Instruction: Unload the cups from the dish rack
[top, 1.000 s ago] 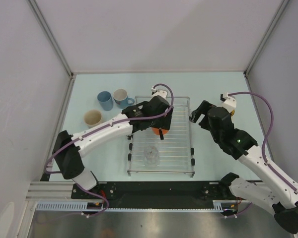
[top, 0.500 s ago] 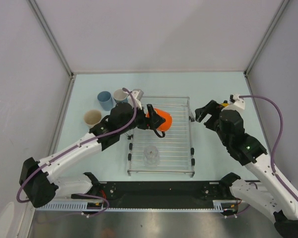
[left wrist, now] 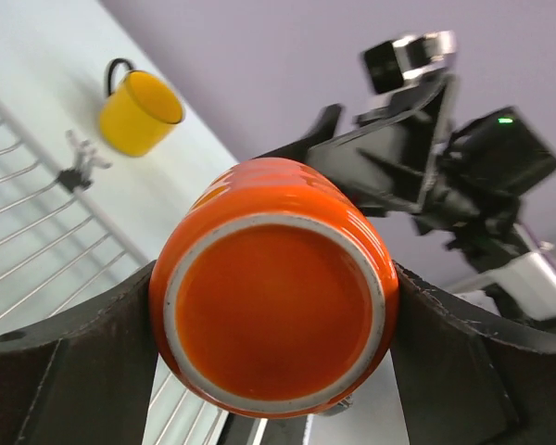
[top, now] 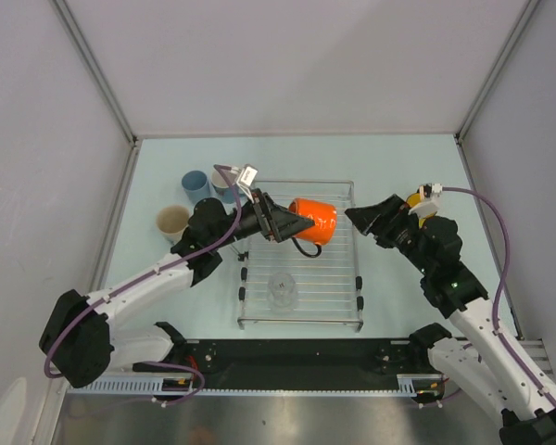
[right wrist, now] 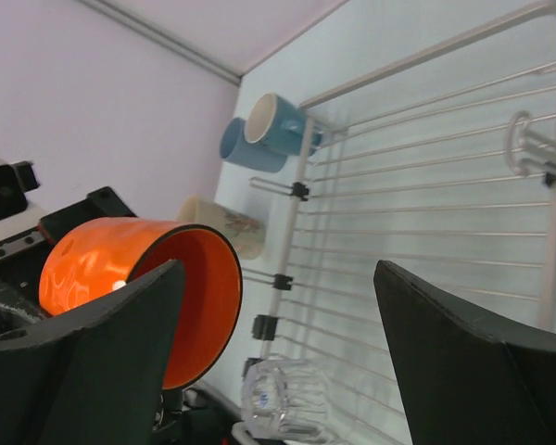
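White wall panels (top: 287,65) close three sides of the cell. A pale blue-green desk (top: 398,167) fills the floor between them.

Left arm (top: 148,283): reaches from the near left corner diagonally toward the centre.
Right arm (top: 473,311): comes in from the near right, wrist turned toward the left.

Dish rack (top: 329,278): flat on the desk at centre, long edges running near to far. A wide band of desk lies between its far edge and the back wall. Wider strips run down its left and right sides.

Left end effector (top: 292,222): clamped on the orange mug (top: 315,221). In the left wrist view both fingers press the mug's sides near the base. The mug lies on its side in the air over the far half of the rack, mouth toward the right.

Right end effector (top: 366,215): jaws spread wide, nothing between them. It sits just beside the rack's far right corner, near the mug's rim but apart from it.

Blue cups (top: 195,185): two, on the desk off the rack's far left corner. One is partly hidden by the left wrist.
Beige cup (top: 173,221): on the desk, near them on the near-left side.
Yellow cup (left wrist: 141,113): upright on the desk to the right of the rack. It is mostly covered by the right wrist in the top view.
Clear glass (top: 282,289): on the rack bars, in the near left part.
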You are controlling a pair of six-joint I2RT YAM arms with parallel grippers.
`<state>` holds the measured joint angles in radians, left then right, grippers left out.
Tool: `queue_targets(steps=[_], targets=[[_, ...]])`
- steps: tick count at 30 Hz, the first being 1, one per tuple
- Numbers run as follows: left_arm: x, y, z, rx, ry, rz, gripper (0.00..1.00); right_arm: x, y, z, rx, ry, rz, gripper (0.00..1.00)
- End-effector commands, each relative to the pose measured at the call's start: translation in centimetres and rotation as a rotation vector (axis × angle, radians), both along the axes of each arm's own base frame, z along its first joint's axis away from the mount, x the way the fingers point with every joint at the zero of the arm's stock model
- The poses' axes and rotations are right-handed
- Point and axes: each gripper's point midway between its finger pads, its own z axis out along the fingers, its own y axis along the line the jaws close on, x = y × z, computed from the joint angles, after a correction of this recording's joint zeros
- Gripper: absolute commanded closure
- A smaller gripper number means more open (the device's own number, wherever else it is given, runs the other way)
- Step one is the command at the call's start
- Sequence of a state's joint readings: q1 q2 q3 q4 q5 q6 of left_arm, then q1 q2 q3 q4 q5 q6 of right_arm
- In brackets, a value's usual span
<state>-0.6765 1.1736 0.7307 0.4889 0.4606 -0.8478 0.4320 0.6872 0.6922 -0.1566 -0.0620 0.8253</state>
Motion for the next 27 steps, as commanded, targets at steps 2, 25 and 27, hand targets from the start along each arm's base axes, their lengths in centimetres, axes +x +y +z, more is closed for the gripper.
queue_targets(steps=[2, 25, 27], targets=[[-1.8, -0.2, 5.3, -0.206, -0.126, -0.124, 1.0, -2.0, 2.5, 4.4, 0.218, -0.136, 0.198, 0.12], [-2.8, -1.6, 4.0, -0.211, -0.086, -0.19, 0.99, -4.1, 7.8, 8.0, 0.283, -0.255, 0.423, 0.19], [-3.1, -1.8, 3.8, -0.21, -0.086, -0.2, 1.0, -3.7, 8.1, 8.3, 0.284, -0.26, 0.421, 0.24]])
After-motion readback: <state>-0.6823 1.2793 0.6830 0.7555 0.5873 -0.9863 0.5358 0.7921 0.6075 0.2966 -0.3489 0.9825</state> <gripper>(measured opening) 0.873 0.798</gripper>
